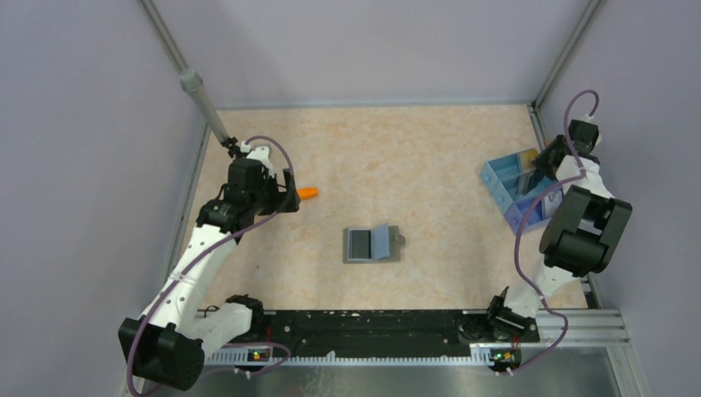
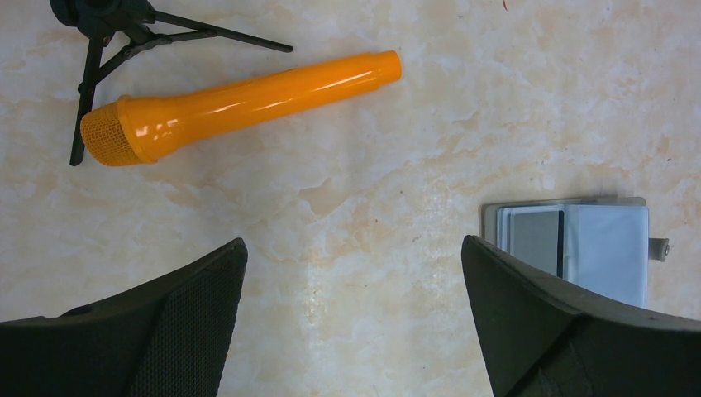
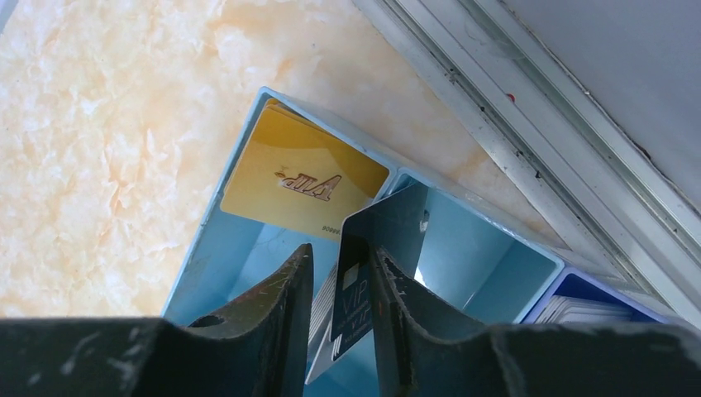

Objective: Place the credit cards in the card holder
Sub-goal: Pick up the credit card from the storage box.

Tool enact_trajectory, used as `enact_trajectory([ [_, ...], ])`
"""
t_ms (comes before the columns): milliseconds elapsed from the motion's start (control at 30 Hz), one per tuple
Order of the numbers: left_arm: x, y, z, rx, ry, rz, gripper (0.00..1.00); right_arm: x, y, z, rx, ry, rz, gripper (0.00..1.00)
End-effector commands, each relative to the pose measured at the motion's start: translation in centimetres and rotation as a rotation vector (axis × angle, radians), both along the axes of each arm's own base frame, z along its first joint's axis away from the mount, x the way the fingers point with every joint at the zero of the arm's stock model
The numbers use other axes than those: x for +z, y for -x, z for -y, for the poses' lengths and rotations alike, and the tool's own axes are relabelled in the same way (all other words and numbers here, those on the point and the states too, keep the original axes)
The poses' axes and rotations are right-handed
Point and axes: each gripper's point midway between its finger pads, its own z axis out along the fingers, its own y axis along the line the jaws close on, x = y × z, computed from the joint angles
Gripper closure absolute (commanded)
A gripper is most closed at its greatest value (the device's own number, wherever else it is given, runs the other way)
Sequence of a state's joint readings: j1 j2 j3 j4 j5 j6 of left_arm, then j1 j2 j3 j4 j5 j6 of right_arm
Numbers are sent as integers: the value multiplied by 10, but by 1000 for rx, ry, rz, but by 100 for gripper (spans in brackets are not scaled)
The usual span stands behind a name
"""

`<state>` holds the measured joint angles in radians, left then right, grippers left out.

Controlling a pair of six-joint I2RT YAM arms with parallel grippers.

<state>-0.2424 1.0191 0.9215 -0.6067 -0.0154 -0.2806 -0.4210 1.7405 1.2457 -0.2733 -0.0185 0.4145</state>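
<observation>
The grey card holder [image 1: 374, 245] lies open at the table's middle, light blue lining up, with a dark card [image 1: 361, 242] in its left half; in the left wrist view the card holder [image 2: 608, 248] sits beside the right finger. My left gripper [image 1: 289, 192] [image 2: 354, 244] hovers open over bare table. My right gripper [image 1: 539, 168] [image 3: 340, 252] reaches into the blue tray [image 3: 198, 248]. Its jaws stand narrow around an upright dark blue credit card [image 3: 388, 223], which rests against the right finger. A white card [image 3: 324, 318] stands in the small gap beside the left finger. A gold card [image 3: 302, 178] leans behind.
An orange toy microphone [image 1: 307, 193] [image 2: 248, 103] lies just past the left gripper. The blue and lilac tray [image 1: 501, 179] sits at the right table edge against the metal frame. Its lilac compartment holds several white cards [image 3: 583, 310]. A grey pole [image 1: 207, 107] slants at the back left.
</observation>
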Motion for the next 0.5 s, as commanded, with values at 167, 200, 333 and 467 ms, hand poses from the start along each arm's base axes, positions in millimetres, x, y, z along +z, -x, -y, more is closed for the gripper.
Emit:
enact_trajectory([
  [167, 2, -4, 1, -13, 0, 22, 1, 44, -11, 8, -22, 66, 93, 78],
  [200, 2, -4, 1, -13, 0, 23, 1, 46, -10, 10, -30, 74, 94, 79],
  [333, 2, -4, 1, -13, 1, 23, 1, 57, -7, 13, -50, 99, 108, 85],
  [467, 2, -3, 1, -12, 0, 22, 1, 71, -1, 19, -83, 135, 120, 90],
])
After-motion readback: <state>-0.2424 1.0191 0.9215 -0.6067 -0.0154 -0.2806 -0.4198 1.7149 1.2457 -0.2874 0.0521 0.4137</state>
